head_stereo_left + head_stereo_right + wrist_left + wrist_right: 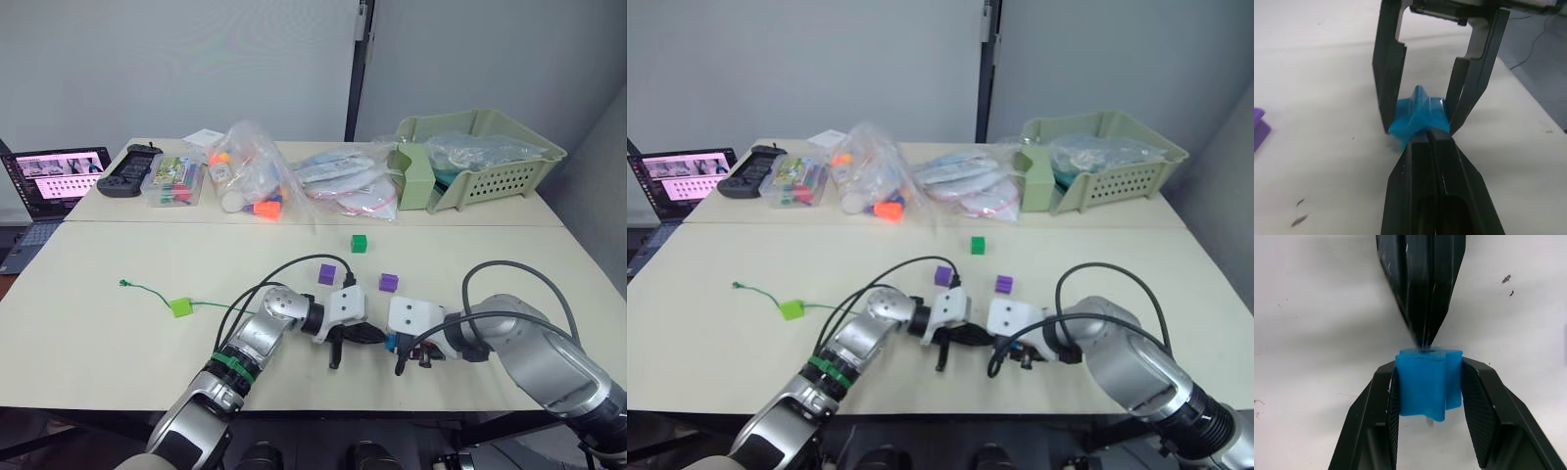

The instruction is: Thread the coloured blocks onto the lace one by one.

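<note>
Right gripper [1427, 382] clamps the blue block [1428, 384]; left gripper [1432, 139], pinched shut on the lace [211, 305], you feed it straight through the hole.

- The lace [211, 305] is lost from sight just before the left gripper [364, 335]; its tip cannot be made out.
- The blue block [1427, 384] is half covered between the right gripper [1427, 387] fingers.

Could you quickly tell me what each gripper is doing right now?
Left gripper: shut, tips at the blue block.
Right gripper: shut on the blue block.
</note>
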Robot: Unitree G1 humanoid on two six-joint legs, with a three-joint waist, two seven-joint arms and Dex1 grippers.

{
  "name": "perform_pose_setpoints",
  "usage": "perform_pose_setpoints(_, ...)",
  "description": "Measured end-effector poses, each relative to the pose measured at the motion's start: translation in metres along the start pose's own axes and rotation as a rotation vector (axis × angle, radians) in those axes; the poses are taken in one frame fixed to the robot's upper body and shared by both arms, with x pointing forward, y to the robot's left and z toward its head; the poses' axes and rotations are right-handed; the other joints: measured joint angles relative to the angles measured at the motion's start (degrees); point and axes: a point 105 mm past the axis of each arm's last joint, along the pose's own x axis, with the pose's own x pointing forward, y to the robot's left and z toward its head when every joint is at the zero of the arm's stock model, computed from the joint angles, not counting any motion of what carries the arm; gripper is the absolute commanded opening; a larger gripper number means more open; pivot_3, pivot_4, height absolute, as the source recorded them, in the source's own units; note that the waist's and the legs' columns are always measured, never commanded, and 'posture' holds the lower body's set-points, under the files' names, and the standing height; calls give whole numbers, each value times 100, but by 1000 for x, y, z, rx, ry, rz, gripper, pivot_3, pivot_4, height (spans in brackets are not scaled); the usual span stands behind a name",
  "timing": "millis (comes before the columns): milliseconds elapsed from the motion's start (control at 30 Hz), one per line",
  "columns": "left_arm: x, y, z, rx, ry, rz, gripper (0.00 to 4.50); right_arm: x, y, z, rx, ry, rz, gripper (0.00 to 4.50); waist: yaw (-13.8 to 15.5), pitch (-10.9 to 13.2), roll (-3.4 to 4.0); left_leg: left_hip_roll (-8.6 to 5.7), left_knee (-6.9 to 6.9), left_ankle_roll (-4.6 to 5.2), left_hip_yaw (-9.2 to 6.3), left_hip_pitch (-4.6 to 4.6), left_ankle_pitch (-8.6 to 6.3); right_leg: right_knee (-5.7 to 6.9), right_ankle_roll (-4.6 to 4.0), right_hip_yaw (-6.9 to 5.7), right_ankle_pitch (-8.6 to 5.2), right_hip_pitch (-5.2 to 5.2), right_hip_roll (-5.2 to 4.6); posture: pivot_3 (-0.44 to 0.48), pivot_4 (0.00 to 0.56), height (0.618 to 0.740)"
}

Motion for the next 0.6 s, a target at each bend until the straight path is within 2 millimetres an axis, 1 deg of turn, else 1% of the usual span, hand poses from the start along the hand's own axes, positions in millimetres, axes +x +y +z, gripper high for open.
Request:
perform_pose_setpoints(333, 3, 1, 0, -8, -11, -1, 0, -1, -1, -2, 3, 11, -1, 1290, 17, -2, -4, -1, 5, 0, 0, 0, 0, -1, 0, 0, 0, 5, -2, 0, 150, 734)
perform_pose_setpoints(433, 3, 2, 0, -23, -16, 8, 800, -1, 0, -2, 3, 9, -1, 1290, 13, -2, -4, -1, 5, 0, 0, 0, 0, -1, 0, 0, 0, 4, -1, 0, 150, 734)
perform_pose_setpoints(500, 1, 3, 2, -41, -32, 13, 1501, 0, 0, -1, 3, 5, 0, 1290, 8, -2, -4, 0, 5, 0, 0, 0, 0, -1, 0, 0, 0, 3, -1, 0, 150, 734)
perform_pose_setpoints(600, 1, 3, 9, -29, -47, 6, 2432, 0, 0, 0, 2, 0, 2, 1290, 2, -2, -4, 0, 4, 0, 0, 0, 0, 0, 0, 0, 0, 2, 0, 0, 150, 734)
